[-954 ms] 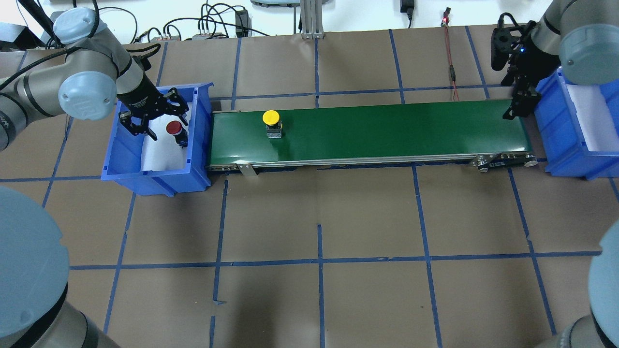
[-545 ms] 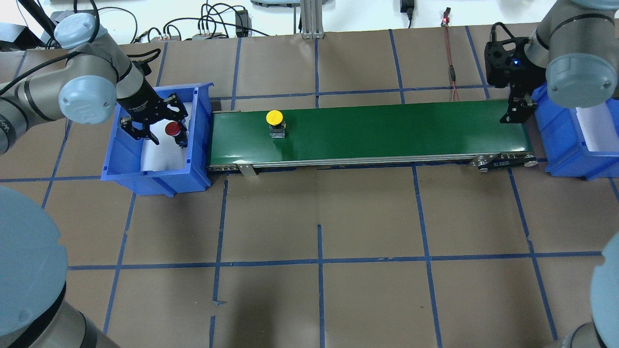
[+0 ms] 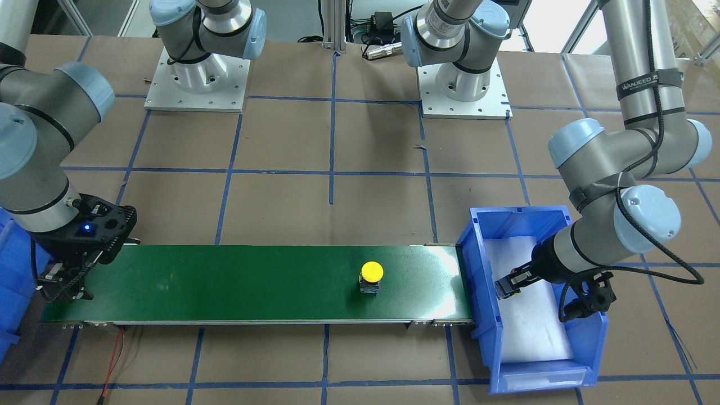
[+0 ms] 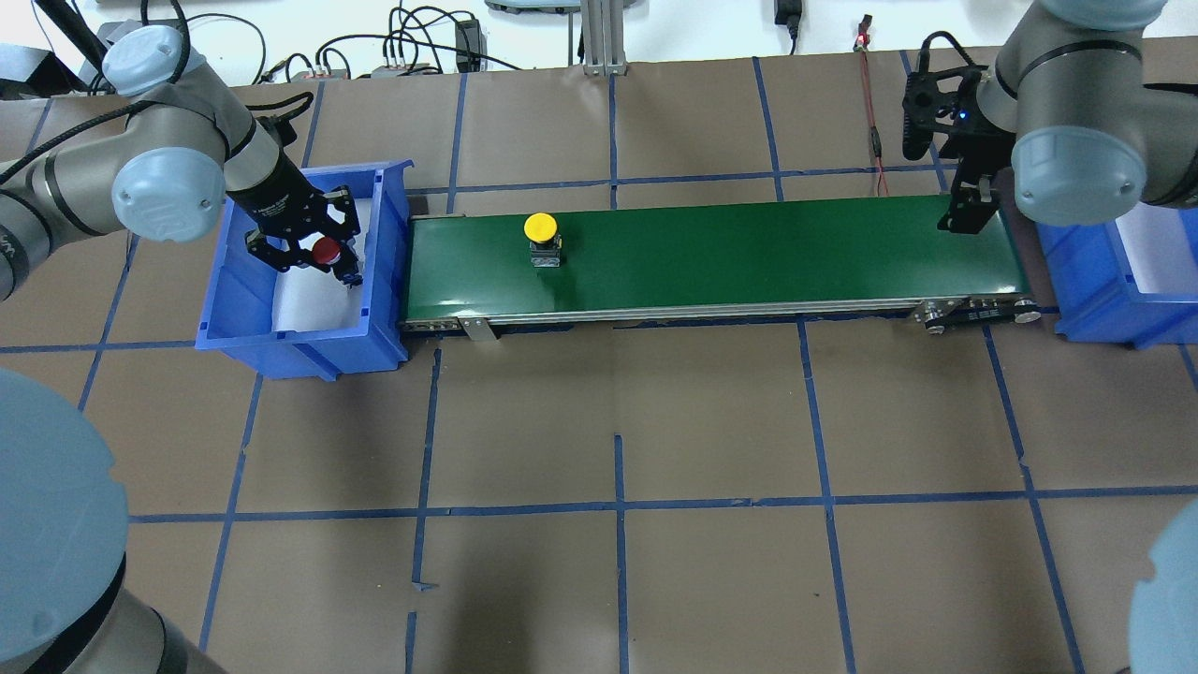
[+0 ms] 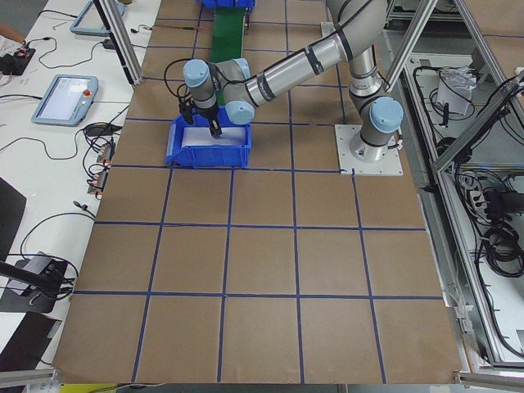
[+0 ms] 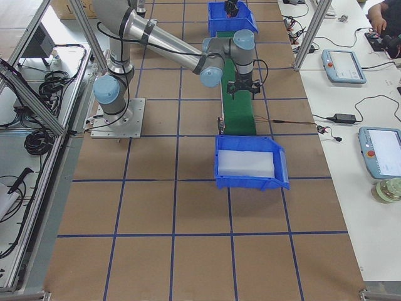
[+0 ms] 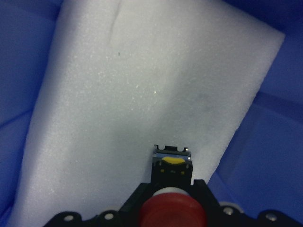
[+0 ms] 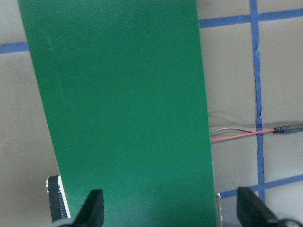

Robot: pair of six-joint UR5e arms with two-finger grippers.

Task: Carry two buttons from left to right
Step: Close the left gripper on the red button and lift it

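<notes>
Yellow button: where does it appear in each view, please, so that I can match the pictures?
Front-facing: the yellow button stands on the belt, right of centre.
Overhead: the yellow button stands on the belt, left of centre.
Exterior left: too small to tell.
Exterior right: cannot tell.
Left wrist: not in it.
Right wrist: not in it; only bare belt.
Shared landmark: the green belt.

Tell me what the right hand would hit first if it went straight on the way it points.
Most likely the bare green belt below the right hand; one finger may land just off its edge.
</notes>
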